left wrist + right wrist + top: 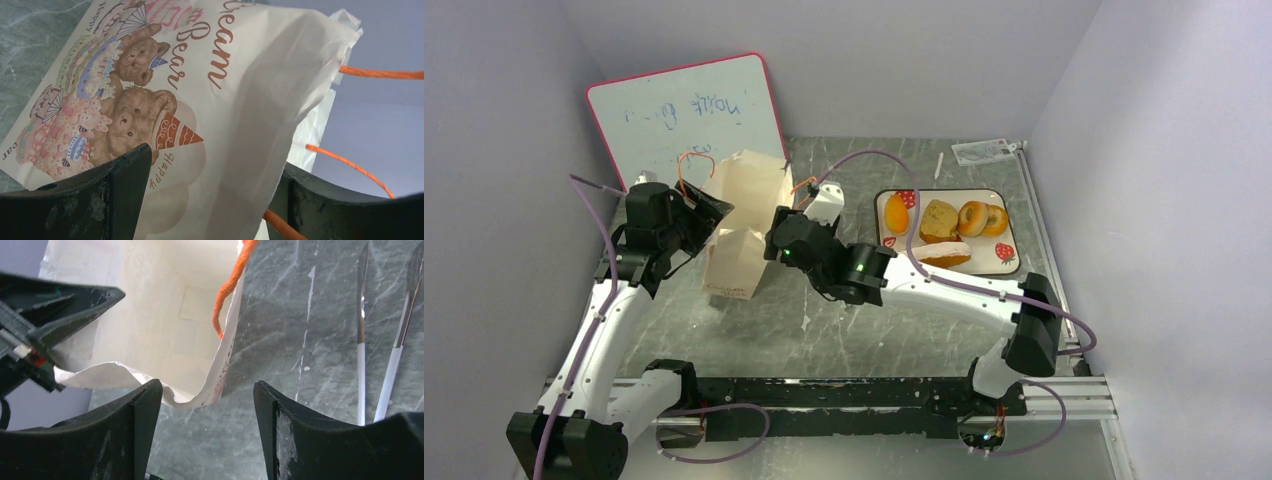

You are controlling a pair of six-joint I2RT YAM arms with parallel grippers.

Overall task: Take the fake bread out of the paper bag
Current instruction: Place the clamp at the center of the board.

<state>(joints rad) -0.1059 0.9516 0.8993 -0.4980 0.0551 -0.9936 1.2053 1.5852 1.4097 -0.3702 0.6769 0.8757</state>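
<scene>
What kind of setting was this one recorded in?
Probably a lab robot cell: plain white walls box in a grey marbled table, a metal rail spans its near edge, and a whiteboard leans at the back.

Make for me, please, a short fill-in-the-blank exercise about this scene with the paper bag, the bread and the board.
1. The paper bag has thin cord handles of ___ colour.
2. The print on the bag's face shows two brown ___.
3. The fake bread lies to the right of the bag, on a white ___.
4. The whiteboard behind the bag has a ___ frame.

Missing words: orange; bears; tray; pink.
</scene>
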